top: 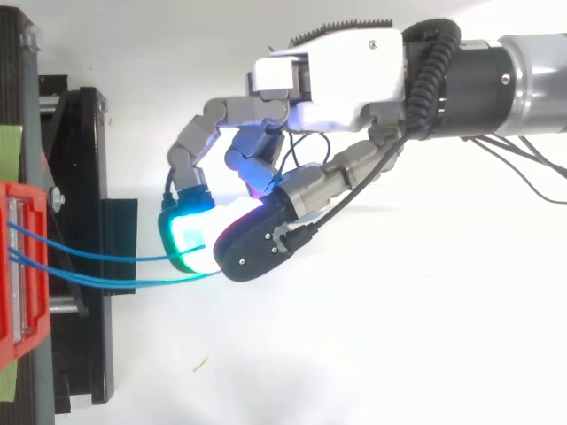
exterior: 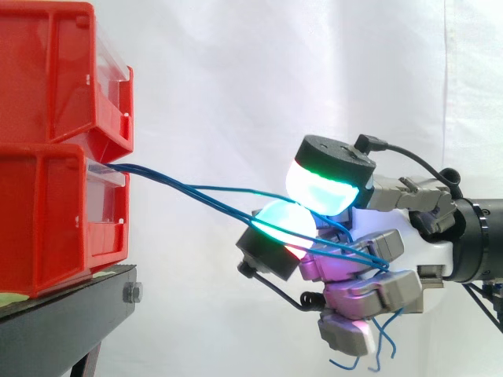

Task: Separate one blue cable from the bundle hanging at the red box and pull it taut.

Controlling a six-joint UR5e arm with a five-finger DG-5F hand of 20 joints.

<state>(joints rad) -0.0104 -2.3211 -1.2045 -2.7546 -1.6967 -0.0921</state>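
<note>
Cables, blue ones [exterior: 149, 173], come out over the front lip of the lower red bin [exterior: 47, 220] and run away from it on a gentle downward slope, fanning into separate strands as they go. They look fairly straight, only a slight bow in them. The hand [top: 337, 75] sits well out from that bin's front edge, at about the height of its lower half, with open white curtain [exterior: 236, 78] in between. Fingers are curled in, and two glowing fingertips [exterior: 322, 188] are closed toward each other on the strands, one green and cyan above, one green and red just under it. Exactly how many strands sit in that pinch, I cannot tell. Past the pads the cables thread on across the curled fingers, and their loose ends dangle beneath the hand, farther from the bin still. From above, three strands leave the bin [top: 22, 292], cross the black stand [exterior: 71, 314] and meet the cyan pad. Clear white ground lies beyond the stand's outer edge, all around the hand. A second red bin [exterior: 47, 71] sits stacked on top of the lower one.
</note>
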